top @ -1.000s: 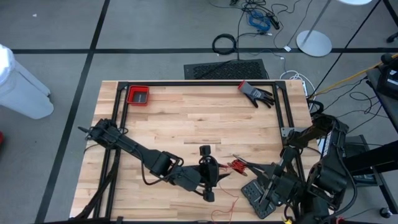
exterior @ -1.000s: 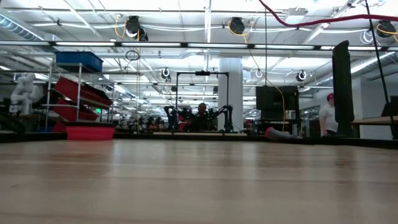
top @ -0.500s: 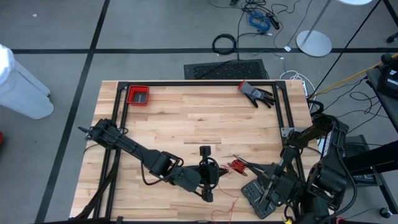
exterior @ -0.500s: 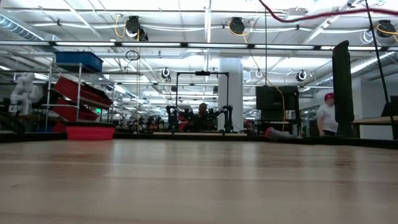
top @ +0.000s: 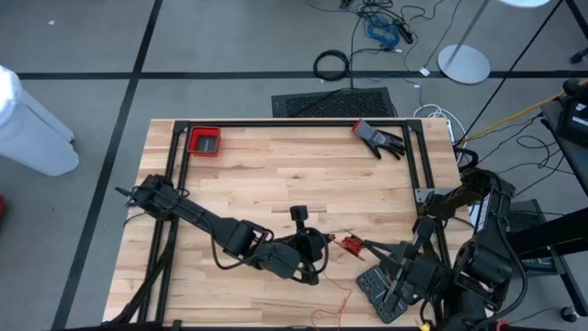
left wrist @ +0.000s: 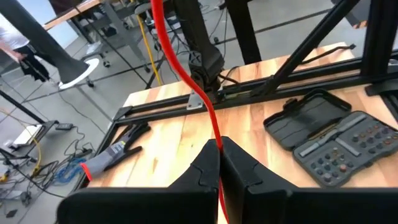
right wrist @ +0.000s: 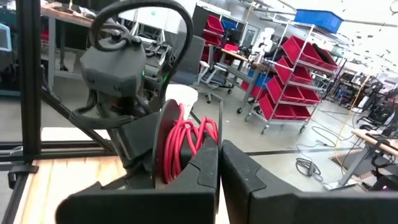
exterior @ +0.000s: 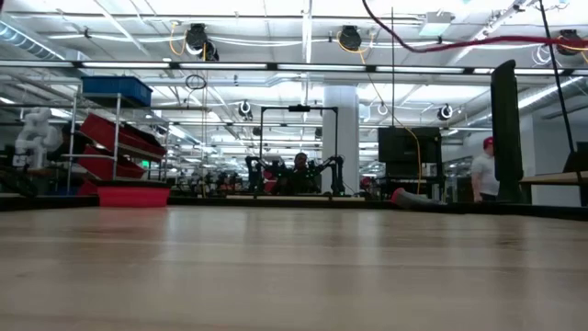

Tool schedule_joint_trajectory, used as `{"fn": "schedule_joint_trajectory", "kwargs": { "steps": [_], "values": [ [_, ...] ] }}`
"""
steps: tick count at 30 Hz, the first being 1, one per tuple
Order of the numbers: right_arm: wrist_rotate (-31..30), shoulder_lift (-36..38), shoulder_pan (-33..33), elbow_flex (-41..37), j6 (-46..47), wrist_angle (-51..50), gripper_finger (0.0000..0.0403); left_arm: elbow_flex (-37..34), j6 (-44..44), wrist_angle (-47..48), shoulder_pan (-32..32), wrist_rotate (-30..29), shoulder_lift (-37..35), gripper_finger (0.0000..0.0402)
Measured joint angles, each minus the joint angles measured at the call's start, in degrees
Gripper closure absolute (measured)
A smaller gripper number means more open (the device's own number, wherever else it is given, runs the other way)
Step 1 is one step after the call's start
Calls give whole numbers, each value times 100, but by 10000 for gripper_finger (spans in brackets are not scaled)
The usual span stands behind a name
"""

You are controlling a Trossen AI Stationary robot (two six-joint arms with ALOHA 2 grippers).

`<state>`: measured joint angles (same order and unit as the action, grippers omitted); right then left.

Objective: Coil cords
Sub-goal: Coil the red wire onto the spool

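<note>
The left gripper [left wrist: 219, 163] has just snapped shut on the red cord [left wrist: 186, 74] beside the spool [right wrist: 180, 149], which the right gripper [right wrist: 219, 167] holds tight, so winding can start

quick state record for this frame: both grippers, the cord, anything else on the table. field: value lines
left gripper: shut on the red cord, high over the table's near middle
right gripper: shut, holding the coiled red cord bundle next to the left gripper
cord run: a loose strand trails to the table's near edge
other items: red bin far left corner; glove far right; open bit case near right
people: at least two people in the background
</note>
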<state>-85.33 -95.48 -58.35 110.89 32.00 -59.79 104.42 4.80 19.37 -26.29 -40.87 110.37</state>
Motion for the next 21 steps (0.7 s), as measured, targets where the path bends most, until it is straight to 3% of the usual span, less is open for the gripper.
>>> {"fn": "schedule_joint_trajectory", "kwargs": {
  "steps": [21],
  "values": [
    [-22, -261, 866, 0, -8, 100, 403, -7, 47, -540, 258, 144, 382, 400]
  ]
}}
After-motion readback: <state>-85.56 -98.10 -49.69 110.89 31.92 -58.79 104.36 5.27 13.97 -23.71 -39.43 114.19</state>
